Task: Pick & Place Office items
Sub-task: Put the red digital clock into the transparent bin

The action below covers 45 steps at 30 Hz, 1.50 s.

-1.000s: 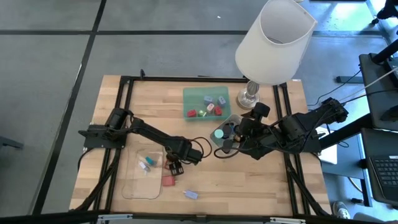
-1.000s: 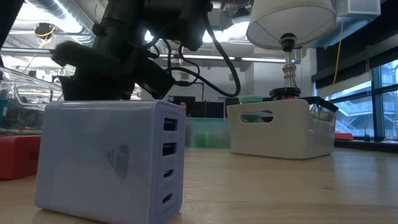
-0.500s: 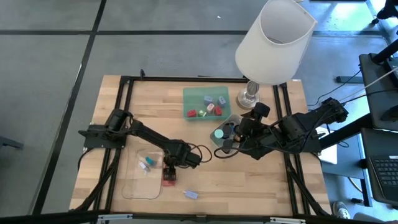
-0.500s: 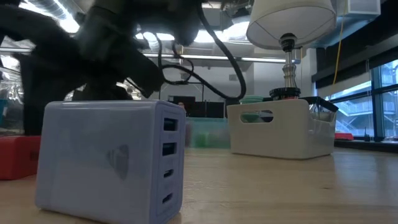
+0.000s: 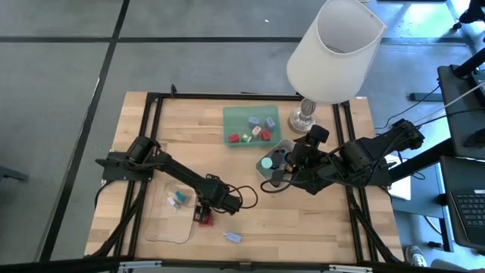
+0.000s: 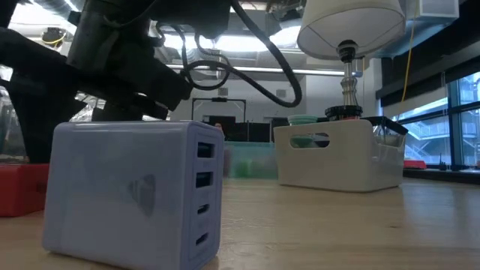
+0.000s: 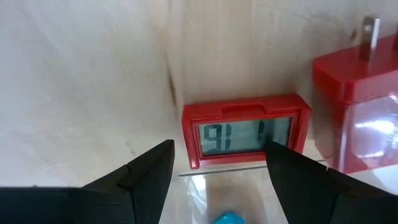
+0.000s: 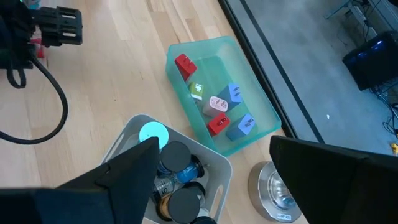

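My left gripper points down, open, just above a small red clock with a grey display. Its fingers stand on either side of the clock, apart from it. The clock lies flat on the wood beside the clear tray, which holds a teal bit. A red plug block lies next to the clock. A pale blue charger rests nearer the front edge. My right gripper hangs open above the grey tray, which holds black caps and a teal disc.
The green tray at the back holds red, blue-grey and labelled pieces. A white-shaded lamp stands at the far right, its base beside both trays. Bare wood lies left of the green tray and right of the pale blue charger.
My left gripper has gone toward the table's near edge and a little left, rolling about its own axis, and now stands over the red clock. Its fingers have stayed open. My right arm has kept still.
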{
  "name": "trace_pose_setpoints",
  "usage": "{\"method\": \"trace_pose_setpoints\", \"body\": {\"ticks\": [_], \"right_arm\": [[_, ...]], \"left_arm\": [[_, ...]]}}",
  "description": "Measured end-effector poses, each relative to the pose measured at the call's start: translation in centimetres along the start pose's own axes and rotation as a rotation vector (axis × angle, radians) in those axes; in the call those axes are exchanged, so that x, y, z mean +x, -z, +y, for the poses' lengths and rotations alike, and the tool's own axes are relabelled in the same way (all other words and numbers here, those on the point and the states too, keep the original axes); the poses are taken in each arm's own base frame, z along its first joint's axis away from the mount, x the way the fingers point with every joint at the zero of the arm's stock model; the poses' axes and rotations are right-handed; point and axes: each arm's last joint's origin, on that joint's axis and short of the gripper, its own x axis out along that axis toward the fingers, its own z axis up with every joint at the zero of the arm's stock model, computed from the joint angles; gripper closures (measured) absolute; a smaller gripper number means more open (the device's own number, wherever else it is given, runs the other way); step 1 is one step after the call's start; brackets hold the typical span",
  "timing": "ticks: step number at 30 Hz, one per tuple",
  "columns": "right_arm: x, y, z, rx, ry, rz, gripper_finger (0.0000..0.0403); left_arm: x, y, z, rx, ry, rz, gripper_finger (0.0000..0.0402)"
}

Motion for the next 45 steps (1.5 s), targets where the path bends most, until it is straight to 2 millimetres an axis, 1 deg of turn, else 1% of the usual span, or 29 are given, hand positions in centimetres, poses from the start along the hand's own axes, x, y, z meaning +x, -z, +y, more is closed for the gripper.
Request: {"method": "trace_pose_setpoints", "body": {"ticks": [14, 18, 24, 29, 33, 35, 38, 42, 44, 45], "right_arm": [[0.0, 0.0, 0.0, -0.002, -0.003, -0.004, 0.0092], [0.0, 0.0, 0.0, -0.002, -0.003, -0.004, 0.0092], [0.0, -0.1, 0.0, -0.003, -0.003, -0.004, 0.0092], [0.0, -0.1, 0.0, -0.003, -0.003, -0.004, 0.0092], [0.0, -0.1, 0.0, -0.003, -0.003, -0.004, 0.0092], [0.0, 0.0, 0.0, -0.005, -0.003, -0.004, 0.0092], [0.0, -0.1, 0.0, -0.007, -0.003, -0.004, 0.0092], [0.0, 0.0, 0.0, -0.010, -0.003, -0.004, 0.0092], [0.0, 0.0, 0.0, -0.011, -0.003, -0.004, 0.0092], [0.0, 0.0, 0.0, -0.011, -0.003, -0.004, 0.0092]], "left_arm": [[-0.3, -0.9, 0.3, 0.087, -0.049, -0.107, 0.0153], [-0.4, -1.5, 1.2, 0.064, -0.043, -0.146, 0.0153], [-0.6, -2.6, 3.2, 0.023, -0.041, -0.235, 0.0153], [-1.4, -3.8, 4.8, -0.021, -0.052, -0.315, 0.0153], [-2.5, -4.0, 5.8, -0.110, -0.044, -0.318, 0.0153], [-2.9, -3.7, 5.6, -0.132, -0.037, -0.283, 0.0153], [-3.3, -3.5, 4.8, -0.162, -0.027, -0.265, 0.0153], [-3.3, -3.8, 3.4, -0.344, -0.012, -0.320, 0.0153], [-3.0, -4.1, 2.7, -0.431, -0.006, -0.364, 0.0153], [-2.7, -4.1, 2.3, -0.447, -0.005, -0.367, 0.0153]]}}
